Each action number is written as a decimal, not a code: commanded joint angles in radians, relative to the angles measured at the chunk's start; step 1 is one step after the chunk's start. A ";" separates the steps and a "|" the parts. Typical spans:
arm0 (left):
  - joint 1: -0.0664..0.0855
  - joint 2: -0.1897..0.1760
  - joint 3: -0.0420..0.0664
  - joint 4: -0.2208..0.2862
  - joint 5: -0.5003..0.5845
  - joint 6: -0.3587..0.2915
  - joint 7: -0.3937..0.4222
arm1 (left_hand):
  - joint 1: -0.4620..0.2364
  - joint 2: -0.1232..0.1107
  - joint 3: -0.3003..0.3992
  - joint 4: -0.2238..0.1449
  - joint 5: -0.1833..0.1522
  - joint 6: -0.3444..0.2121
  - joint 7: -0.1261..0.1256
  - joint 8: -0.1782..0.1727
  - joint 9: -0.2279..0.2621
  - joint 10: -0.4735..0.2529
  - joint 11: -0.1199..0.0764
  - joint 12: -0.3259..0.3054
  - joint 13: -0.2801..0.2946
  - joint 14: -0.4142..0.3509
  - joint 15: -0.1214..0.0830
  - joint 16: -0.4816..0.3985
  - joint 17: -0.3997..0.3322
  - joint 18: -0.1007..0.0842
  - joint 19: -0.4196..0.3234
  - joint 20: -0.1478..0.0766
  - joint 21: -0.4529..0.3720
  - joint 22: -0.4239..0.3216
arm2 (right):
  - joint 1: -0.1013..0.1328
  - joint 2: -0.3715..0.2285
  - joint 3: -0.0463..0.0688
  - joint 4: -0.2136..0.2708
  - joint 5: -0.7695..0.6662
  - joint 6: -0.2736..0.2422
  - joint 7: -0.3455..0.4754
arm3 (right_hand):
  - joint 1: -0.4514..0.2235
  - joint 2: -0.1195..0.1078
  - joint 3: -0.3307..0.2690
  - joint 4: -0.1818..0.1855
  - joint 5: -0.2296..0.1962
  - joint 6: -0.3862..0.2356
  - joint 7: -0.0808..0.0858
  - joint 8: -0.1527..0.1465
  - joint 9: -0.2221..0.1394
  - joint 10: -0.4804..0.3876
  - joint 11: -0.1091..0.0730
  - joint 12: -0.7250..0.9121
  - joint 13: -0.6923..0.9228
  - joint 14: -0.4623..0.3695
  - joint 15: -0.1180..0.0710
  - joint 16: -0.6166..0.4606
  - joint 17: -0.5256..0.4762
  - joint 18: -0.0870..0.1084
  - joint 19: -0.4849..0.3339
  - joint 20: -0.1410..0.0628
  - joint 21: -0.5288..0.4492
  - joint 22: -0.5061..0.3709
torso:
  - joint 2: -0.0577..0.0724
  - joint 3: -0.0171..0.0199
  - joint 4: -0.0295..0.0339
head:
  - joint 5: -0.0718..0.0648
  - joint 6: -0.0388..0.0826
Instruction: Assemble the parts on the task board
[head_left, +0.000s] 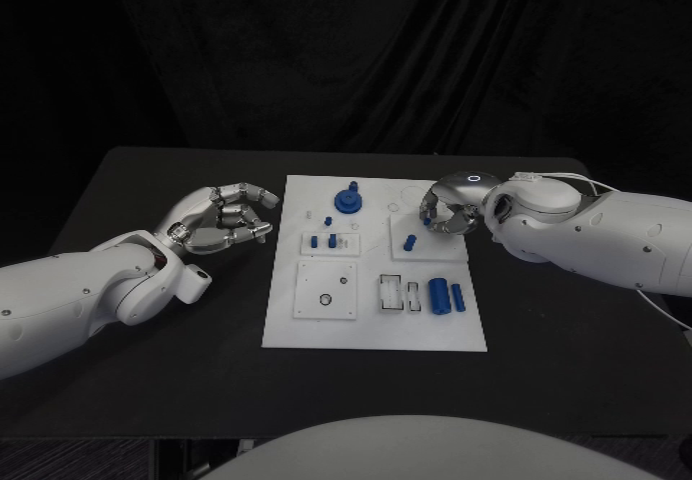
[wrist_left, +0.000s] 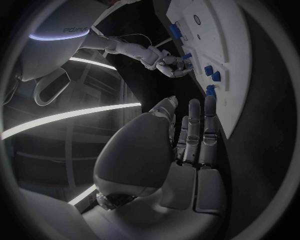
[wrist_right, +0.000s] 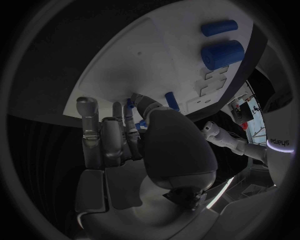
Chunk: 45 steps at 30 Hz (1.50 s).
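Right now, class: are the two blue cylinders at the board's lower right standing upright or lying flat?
Lying flat. The two blue cylinders rest on their sides, side by side, on the task board.

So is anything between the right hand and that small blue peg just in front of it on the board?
Nothing visible: the right hand hovers over the task board, and the small blue peg stands just beside its fingertips with bare white plate between them.

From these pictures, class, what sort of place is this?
Probably a robotics lab test bench: a black table, a white task board with blue parts, and dark curtains behind.
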 joint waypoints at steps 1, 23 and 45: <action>-0.003 0.002 0.001 0.000 0.007 0.019 0.109 | 0.012 0.002 -0.005 -0.004 0.001 0.006 0.000 -0.006 -0.003 -0.004 0.000 0.007 -0.004 -0.009 -0.001 -0.011 -0.004 0.008 -0.002 0.007 -0.012 -0.005 | -0.005 0.002 0.000 -0.004 -0.007 0.011 0.000 | -0.004 0.011 0.004 -0.004 0.002 0.014 0.002 0.006 0.004 0.013 -0.004 -0.004 -0.004 0.008 0.000 0.008 0.003 -0.006 0.010 0.000 0.008 0.086 | 0.000 -0.0004 -0.0014 | 0.002 0.000; -0.014 0.006 0.001 -0.002 0.007 0.032 0.097 | 0.027 0.014 -0.011 -0.018 0.001 0.012 0.005 -0.011 -0.019 -0.005 0.006 0.015 -0.025 -0.018 0.004 -0.036 -0.020 0.006 -0.005 0.010 -0.052 -0.029 | -0.006 0.017 0.000 -0.026 0.031 0.008 0.022 | 0.017 0.033 0.013 -0.052 0.001 0.084 0.007 0.040 0.057 0.130 -0.025 -0.053 -0.066 0.021 -0.019 0.013 0.004 -0.012 0.030 -0.020 0.049 0.094 | -0.001 -0.0005 -0.0006 | 0.001 0.000; -0.016 -0.005 0.001 0.000 0.007 0.022 0.101 | 0.019 0.037 -0.053 -0.035 0.002 0.027 0.009 -0.013 -0.060 -0.024 0.024 0.045 -0.097 -0.126 0.041 -0.199 -0.090 -0.028 -0.077 0.008 -0.006 0.133 | 0.020 -0.022 0.002 0.030 0.032 -0.107 0.025 | 0.013 0.040 0.006 -0.057 0.001 0.115 -0.007 0.055 0.081 0.168 -0.036 -0.069 -0.083 0.031 -0.027 0.022 0.017 -0.015 0.040 -0.025 0.073 0.098 | -0.001 -0.0011 -0.0019 | 0.016 0.000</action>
